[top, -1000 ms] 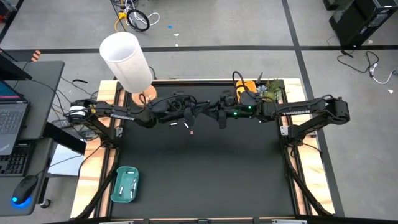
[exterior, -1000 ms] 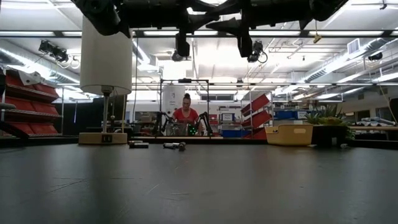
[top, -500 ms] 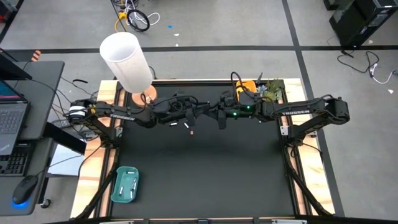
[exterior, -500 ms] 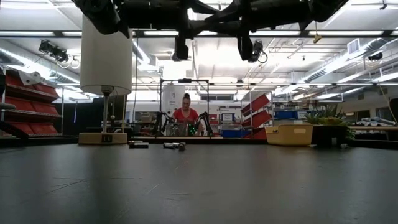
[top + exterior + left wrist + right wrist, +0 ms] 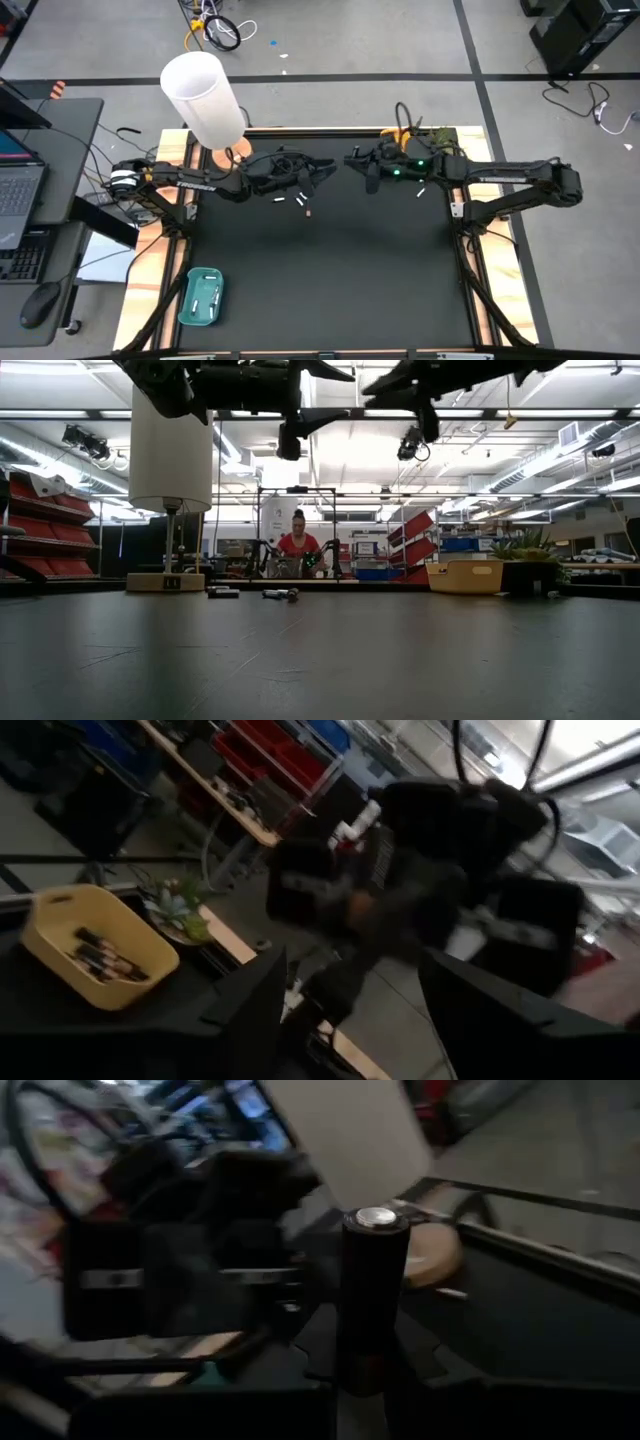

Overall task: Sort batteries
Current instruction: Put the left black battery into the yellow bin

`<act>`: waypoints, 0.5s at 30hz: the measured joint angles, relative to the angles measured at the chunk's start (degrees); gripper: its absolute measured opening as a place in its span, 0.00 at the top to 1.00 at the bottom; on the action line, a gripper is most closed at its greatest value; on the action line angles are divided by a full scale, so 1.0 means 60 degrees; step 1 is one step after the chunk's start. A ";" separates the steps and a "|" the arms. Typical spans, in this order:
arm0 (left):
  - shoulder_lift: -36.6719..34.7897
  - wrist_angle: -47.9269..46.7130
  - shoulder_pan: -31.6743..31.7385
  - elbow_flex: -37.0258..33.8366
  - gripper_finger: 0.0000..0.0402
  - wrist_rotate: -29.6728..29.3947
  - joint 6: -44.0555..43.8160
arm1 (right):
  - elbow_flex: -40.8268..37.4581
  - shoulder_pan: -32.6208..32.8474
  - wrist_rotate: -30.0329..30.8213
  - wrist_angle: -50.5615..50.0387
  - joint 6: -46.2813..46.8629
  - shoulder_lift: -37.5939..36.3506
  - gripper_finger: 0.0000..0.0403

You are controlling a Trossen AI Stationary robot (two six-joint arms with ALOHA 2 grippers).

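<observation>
Dark battery [image 5: 372,1295] w/ silver cap upright in right-wrist view, dark ones piled in yellow bin [image 5: 95,952], pale ones lying in teal tray [image 5: 203,296], few loose [image 5: 301,204] flat on mat near far centre.

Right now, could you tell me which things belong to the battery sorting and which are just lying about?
Job: dark battery in the right gripper; loose batteries; teal tray; yellow tray.
Lying about: white lamp; plant; laptop; mouse.
</observation>
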 joint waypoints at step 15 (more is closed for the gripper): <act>-0.0004 -0.1582 -0.0265 0.0000 0.45 -0.0710 -0.1098 | -0.0005 -0.2778 0.1874 -0.6933 0.0150 -0.0860 0.91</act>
